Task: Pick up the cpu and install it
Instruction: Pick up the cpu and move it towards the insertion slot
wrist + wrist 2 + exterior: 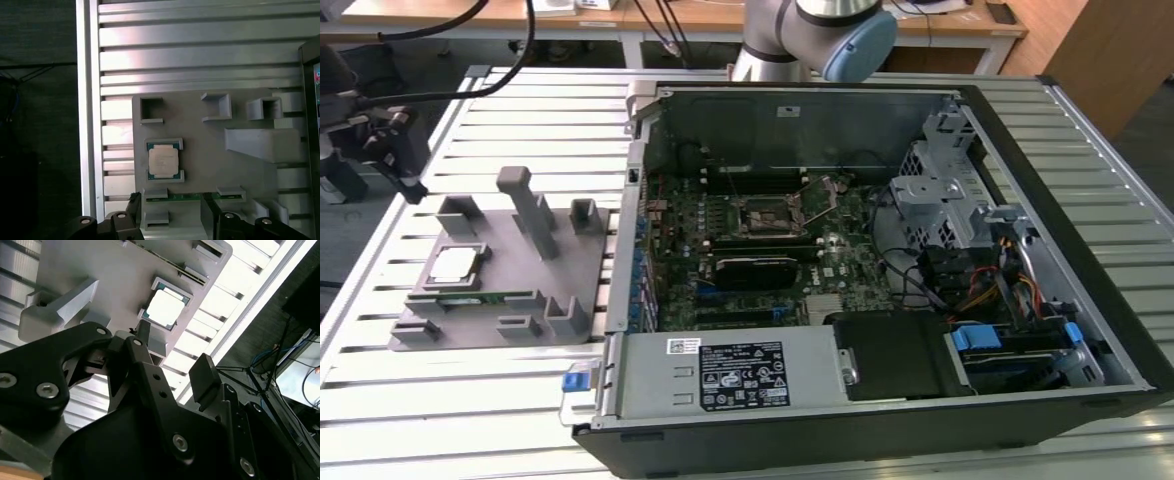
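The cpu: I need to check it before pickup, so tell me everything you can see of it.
The cpu is a small flat square chip with a silvery-white metal top and a thin green edge around it. It lies flat, top up, seated between raised corner brackets on the grey fixture plate, which rests on the slatted metal table, to the exterior view's left of the open computer case. Only the fixture touches it; the open gripper hangs apart from it, holding nothing.

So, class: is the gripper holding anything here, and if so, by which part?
Nothing is held. The gripper is open and empty; the cpu lies in its cradle on the grey fixture, apart from it.
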Controlling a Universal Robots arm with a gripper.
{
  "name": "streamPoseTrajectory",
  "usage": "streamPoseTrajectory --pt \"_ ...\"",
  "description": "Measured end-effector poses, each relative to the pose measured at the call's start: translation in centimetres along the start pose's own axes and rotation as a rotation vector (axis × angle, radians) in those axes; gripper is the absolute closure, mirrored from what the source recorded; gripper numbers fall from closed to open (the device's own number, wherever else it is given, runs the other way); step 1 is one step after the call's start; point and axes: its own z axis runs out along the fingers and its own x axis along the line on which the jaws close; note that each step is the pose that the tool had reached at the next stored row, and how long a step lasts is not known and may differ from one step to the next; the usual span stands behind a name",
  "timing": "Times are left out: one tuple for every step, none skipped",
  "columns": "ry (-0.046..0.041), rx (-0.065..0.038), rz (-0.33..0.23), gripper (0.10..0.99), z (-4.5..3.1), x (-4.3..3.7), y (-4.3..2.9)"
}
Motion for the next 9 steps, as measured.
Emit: streamPoseTrajectory --pt "-0.0001 0.000 0.000 0.498 0.10 0.00 -0.02" --pt "-0.0001 0.000 0.000 0.498 0.18 0.00 -0.03" --pt "-0.0001 0.000 0.000 0.498 0.25 0.00 -0.04" --pt "0.0000 0.000 0.000 0.498 0.32 -0.01 -0.04" --pt "0.0001 0.000 0.000 0.498 0.36 -0.01 -0.05" --pt "0.0001 0.000 0.000 0.498 0.40 -0.01 -0.05" --pt "0.0002 0.000 0.000 0.498 0.42 -0.01 -0.05" --pt "0.0001 0.000 0.000 0.498 0.45 -0.01 -0.05" --pt "0.0001 0.000 0.000 0.498 0.47 -0.01 -0.05"
